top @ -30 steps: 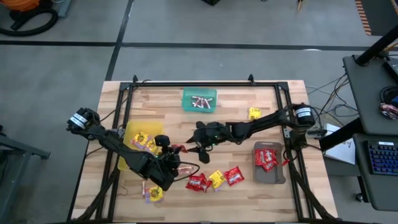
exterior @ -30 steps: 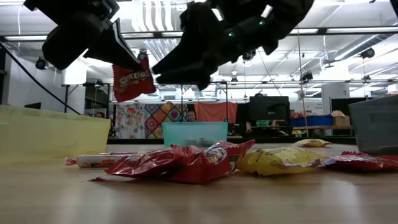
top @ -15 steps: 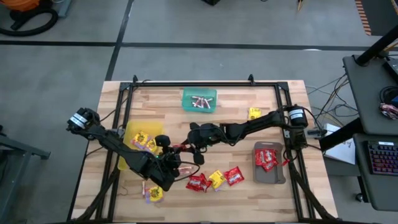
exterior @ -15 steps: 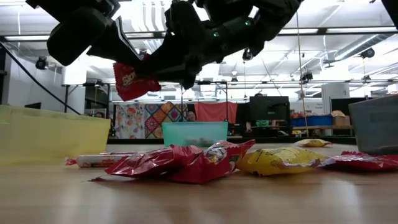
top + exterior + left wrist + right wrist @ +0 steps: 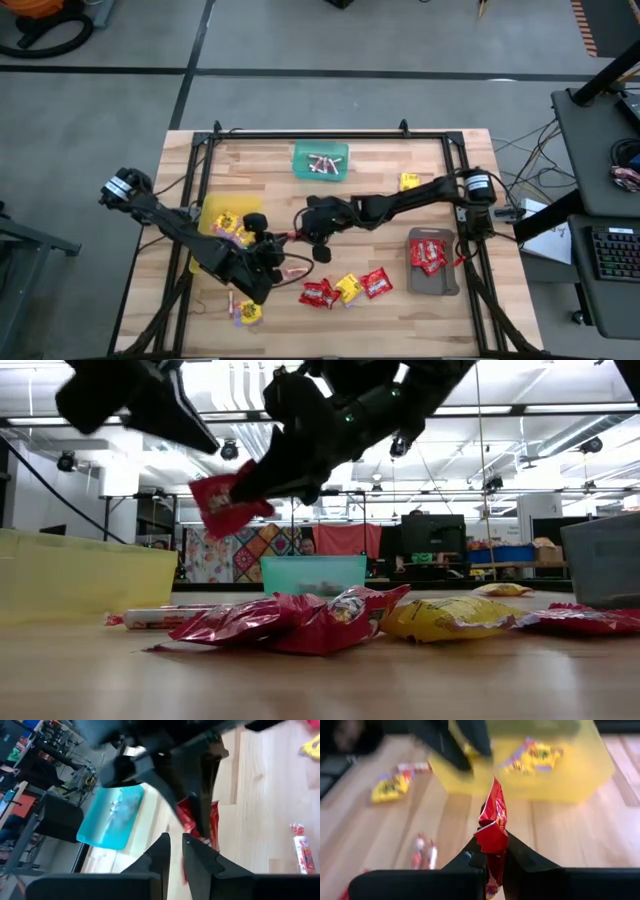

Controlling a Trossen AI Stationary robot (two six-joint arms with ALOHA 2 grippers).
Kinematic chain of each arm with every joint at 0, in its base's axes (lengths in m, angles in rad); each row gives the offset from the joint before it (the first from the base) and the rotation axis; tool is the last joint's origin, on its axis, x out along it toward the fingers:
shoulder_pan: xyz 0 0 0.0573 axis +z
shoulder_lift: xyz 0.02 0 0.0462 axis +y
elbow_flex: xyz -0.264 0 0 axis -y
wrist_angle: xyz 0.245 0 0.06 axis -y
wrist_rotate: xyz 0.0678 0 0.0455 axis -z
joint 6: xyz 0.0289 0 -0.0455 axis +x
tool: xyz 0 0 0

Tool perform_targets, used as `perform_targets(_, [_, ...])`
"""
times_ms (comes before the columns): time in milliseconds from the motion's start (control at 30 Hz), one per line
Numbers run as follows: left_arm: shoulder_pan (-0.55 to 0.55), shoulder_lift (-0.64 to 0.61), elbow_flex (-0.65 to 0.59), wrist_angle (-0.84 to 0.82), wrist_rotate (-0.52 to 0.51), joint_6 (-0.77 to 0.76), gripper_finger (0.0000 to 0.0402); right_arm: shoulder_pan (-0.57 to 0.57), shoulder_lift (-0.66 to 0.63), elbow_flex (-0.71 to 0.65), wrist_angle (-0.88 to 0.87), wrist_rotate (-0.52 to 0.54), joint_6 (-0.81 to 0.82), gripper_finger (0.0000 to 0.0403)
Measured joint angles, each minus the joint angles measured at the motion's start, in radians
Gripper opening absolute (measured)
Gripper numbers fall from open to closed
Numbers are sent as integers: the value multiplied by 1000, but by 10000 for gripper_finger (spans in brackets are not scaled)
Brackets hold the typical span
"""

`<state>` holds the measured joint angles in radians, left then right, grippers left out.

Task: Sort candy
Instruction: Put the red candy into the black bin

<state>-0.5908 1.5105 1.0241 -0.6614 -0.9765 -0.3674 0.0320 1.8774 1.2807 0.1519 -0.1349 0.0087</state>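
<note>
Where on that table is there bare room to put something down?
Bare wood lies left of the green tray, and between it and the lone yellow packet. It's crowded at the front: loose packets, yellow tray and both arms in the middle.

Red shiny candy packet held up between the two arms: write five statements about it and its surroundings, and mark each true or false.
1. The right pincer is shut on the red shiny candy packet. True.
2. The left pincer grips that packet. False: it holds nothing; the packet hangs from the right pincer.
3. The grey rectangular tray holds red packets. True.
4. The teal plastic tray holds yellow packets. False: it holds small pinkish rolls.
5. The yellow plastic tray holds yellow packets. True.
</note>
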Motion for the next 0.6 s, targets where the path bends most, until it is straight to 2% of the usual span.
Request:
perform_targets(333, [-7, -143, -39, -63, 87, 45, 36, -9, -134, 83, -500, 6, -87, 18])
perform_targets(467, [-7, -151, -40, -116, 146, 53, 36, -8, -244, 89, -720, 4, -44, 17])
perform_targets(600, [0, -154, -40, -161, 210, 68, 36, -8, -358, 94, -1003, -42, 95, 17])
